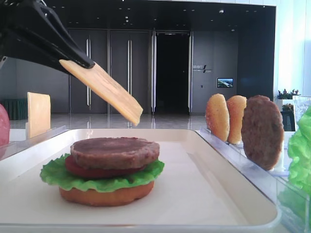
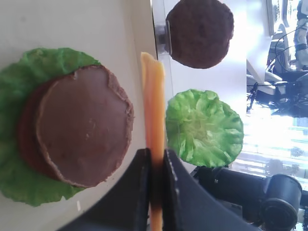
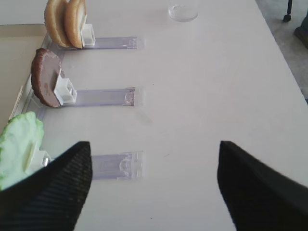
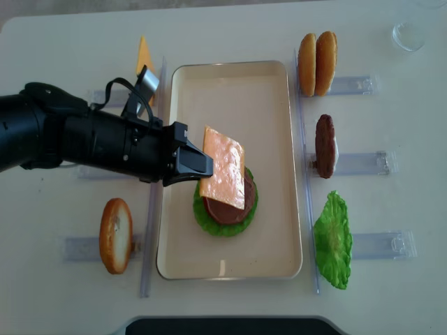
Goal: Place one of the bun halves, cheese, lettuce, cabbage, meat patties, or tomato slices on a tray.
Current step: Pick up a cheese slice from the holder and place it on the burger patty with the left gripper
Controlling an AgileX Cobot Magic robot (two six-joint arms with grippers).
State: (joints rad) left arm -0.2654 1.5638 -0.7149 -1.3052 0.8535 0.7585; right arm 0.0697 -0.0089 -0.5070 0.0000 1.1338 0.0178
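One slice of cheese [image 4: 223, 168] is pinched by its edge in the left gripper [image 4: 201, 165], whose jaws are closed tight on it; in the left wrist view the slice [image 2: 154, 110] shows edge-on, running straight out from between the two dark fingers [image 2: 139, 192]. The slice hangs in the air, tilted, with its free end lower than the clamped end and clear of the stack beneath. Directly below and just ahead of the gripper, on the cream tray [image 4: 230, 91], sits a stack: a bun half [image 1: 107, 195] at the bottom, then lettuce [image 1: 97, 180], a tomato slice [image 1: 80, 169] and a meat patty [image 1: 115, 152] on top. Beyond the gripper's reach, across the tray's far rim, clear racks [image 4: 356, 164] hold two upright bun halves [image 4: 318, 63], another patty [image 4: 324, 145] and a lettuce leaf [image 4: 334, 239]. Behind the gripper, on its own side of the tray, stand a second cheese slice [image 4: 143, 57] and one more bun half [image 4: 116, 235]. The right gripper [image 3: 154, 178] hovers over bare table with its jaws spread wide and nothing between them.
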